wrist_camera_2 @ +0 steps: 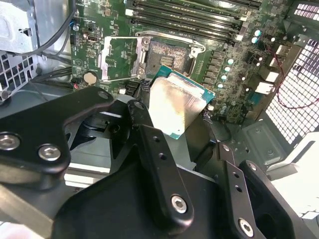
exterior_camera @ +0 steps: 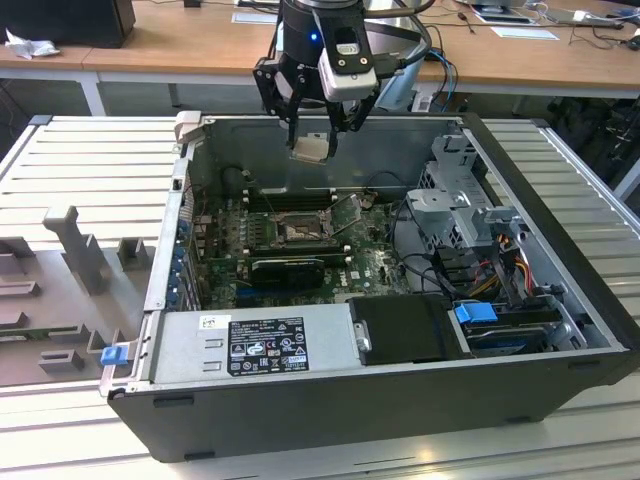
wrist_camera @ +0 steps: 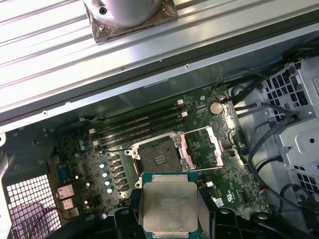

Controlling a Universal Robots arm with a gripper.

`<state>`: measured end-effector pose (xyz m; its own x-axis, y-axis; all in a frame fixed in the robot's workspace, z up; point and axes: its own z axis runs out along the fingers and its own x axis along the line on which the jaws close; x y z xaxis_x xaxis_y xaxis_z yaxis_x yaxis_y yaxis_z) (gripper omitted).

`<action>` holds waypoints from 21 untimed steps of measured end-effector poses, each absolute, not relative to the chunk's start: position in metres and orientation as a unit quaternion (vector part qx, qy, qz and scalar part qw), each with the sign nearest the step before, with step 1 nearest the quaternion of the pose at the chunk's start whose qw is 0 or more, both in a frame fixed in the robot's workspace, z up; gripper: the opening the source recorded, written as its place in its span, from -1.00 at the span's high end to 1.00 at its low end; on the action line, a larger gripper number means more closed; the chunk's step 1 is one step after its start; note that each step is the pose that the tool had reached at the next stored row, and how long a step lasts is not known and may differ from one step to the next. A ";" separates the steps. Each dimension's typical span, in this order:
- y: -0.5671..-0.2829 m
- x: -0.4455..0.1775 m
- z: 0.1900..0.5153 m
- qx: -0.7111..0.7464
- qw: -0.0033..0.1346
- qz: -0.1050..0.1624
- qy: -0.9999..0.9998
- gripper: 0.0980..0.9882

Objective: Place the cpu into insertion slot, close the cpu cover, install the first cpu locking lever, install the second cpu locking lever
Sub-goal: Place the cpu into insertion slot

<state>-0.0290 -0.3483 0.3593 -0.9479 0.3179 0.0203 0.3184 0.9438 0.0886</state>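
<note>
None of the four steps is done, as I read it. My hand (exterior_camera: 312, 140) is clenched on the cpu (wrist_camera: 169, 208), gripping it by its edges above the open computer case (exterior_camera: 330, 420), well clear of the board. Beneath the hand the insertion slot (wrist_camera: 157, 155) lies bare, and the cpu cover (wrist_camera: 202, 147) is swung open just beside it. Placing and everything after it remain.

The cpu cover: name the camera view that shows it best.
The first wrist view: the cpu cover stands swung open beside the bare socket, with its whole frame and centre window unobstructed. The second wrist view also shows it open, seen at a slant. The exterior view shows it small and tilted up.
</note>
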 end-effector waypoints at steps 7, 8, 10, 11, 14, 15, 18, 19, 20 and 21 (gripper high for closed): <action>-0.348 -0.029 0.359 -0.168 0.003 -0.045 -0.985 0.03; -0.348 -0.029 0.359 -0.169 0.002 -0.045 -0.984 0.03; -0.348 -0.029 0.359 -0.172 0.002 -0.045 -0.984 0.03; -0.348 -0.029 0.359 -0.174 0.002 -0.045 -0.984 0.03; -0.348 -0.029 0.359 -0.177 0.002 -0.045 -0.983 0.03; -0.348 -0.029 0.359 -0.179 0.002 -0.045 -0.983 0.03; -0.348 -0.029 0.359 -0.184 0.002 -0.045 -0.982 0.03; -0.348 -0.029 0.359 -0.187 0.002 -0.045 -0.981 0.03; -0.348 -0.029 0.359 -0.189 0.002 -0.045 -0.981 0.03; -0.348 -0.029 0.359 -0.190 0.002 -0.045 -0.981 0.03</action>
